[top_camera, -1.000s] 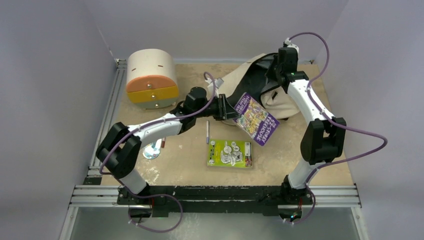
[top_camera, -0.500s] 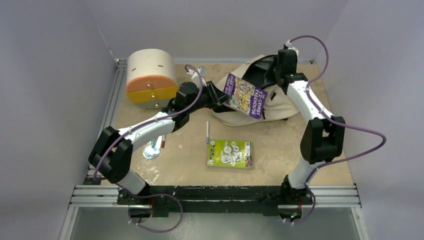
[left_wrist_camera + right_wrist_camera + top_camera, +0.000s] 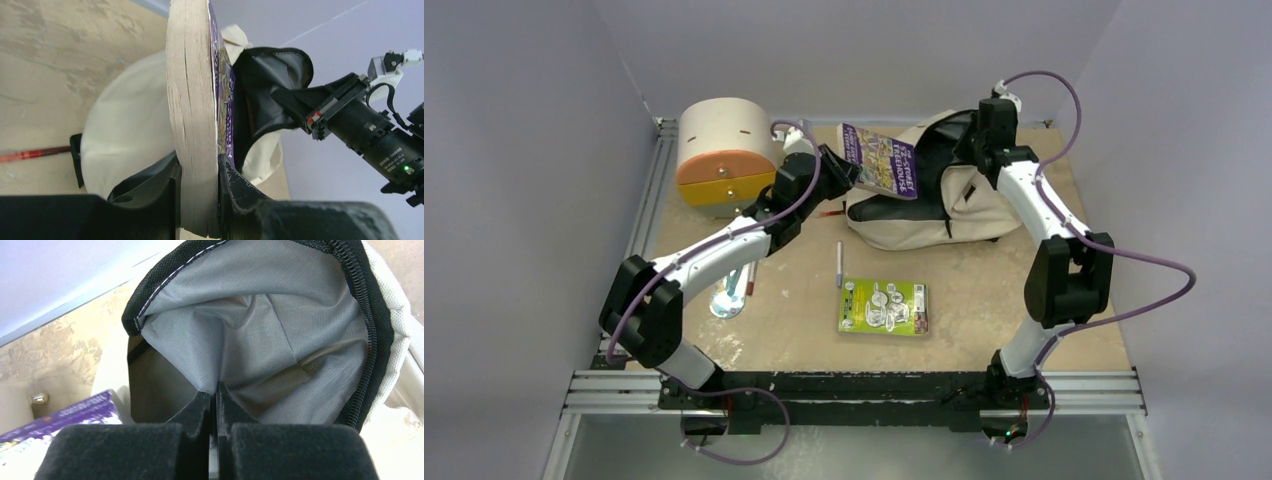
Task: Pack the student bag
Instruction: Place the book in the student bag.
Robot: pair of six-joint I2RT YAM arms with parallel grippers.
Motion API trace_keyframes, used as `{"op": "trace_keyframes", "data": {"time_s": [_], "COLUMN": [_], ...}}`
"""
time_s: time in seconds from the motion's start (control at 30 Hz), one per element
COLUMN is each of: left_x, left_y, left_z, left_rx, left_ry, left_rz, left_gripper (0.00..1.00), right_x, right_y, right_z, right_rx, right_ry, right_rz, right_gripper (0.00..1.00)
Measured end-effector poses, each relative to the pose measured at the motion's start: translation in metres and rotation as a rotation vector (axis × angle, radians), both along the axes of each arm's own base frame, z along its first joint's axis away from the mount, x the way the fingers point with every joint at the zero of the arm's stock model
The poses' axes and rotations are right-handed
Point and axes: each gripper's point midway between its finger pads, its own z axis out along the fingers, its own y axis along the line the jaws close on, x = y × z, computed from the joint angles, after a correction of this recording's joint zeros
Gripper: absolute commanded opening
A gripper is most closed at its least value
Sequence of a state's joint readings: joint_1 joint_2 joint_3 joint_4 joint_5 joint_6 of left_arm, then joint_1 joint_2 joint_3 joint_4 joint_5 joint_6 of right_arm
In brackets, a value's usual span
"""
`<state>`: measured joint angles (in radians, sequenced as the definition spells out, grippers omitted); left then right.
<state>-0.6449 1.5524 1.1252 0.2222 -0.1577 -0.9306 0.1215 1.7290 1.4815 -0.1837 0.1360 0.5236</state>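
Note:
The beige student bag (image 3: 929,215) lies at the back of the table, its black-zipped mouth held up and open. My right gripper (image 3: 980,140) is shut on the bag's grey lining (image 3: 260,340), which is pinched between the fingertips (image 3: 215,390). My left gripper (image 3: 842,172) is shut on a thick purple book (image 3: 880,158) and holds it in the air just left of the bag's mouth. In the left wrist view the book's page edge (image 3: 192,125) stands upright between the jaws, with the open bag (image 3: 265,85) right behind it.
A cream drawer box (image 3: 726,155) with orange and yellow fronts stands at back left. A green packet (image 3: 884,306) and a pen (image 3: 839,263) lie mid-table. A red pen (image 3: 829,213) lies beside the bag. A small shiny object (image 3: 727,300) sits near the left arm.
My left arm has carried the book up and back to the left, from in front of the bag to beside its mouth. The right gripper has stayed on the bag.

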Motion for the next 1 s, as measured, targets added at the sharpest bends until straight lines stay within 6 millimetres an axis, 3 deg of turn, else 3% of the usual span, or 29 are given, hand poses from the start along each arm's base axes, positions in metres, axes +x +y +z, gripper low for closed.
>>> {"op": "trace_keyframes", "data": {"time_s": [0.27, 0.43, 0.67, 1.0], "left_x": [0.01, 0.024, 0.032, 0.04], "left_y": [0.006, -0.008, -0.029, -0.054], "left_z": [0.01, -0.001, -0.022, -0.027], "left_rx": [0.008, -0.006, -0.031, -0.095], "left_ry": [-0.031, -0.02, 0.026, 0.053], "left_rz": [0.049, 0.039, 0.005, -0.014], "left_gripper": [0.0, 0.0, 0.0, 0.0], "right_x": [0.001, 0.0, -0.003, -0.005], "right_y": [0.0, 0.01, 0.04, 0.067], "right_z": [-0.002, -0.001, 0.006, 0.022], "right_rx": [-0.012, 0.033, 0.175, 0.33], "right_ry": [0.01, 0.013, 0.011, -0.008], "right_rz": [0.007, 0.047, 0.141, 0.215], "right_gripper": [0.0, 0.0, 0.0, 0.0]}}
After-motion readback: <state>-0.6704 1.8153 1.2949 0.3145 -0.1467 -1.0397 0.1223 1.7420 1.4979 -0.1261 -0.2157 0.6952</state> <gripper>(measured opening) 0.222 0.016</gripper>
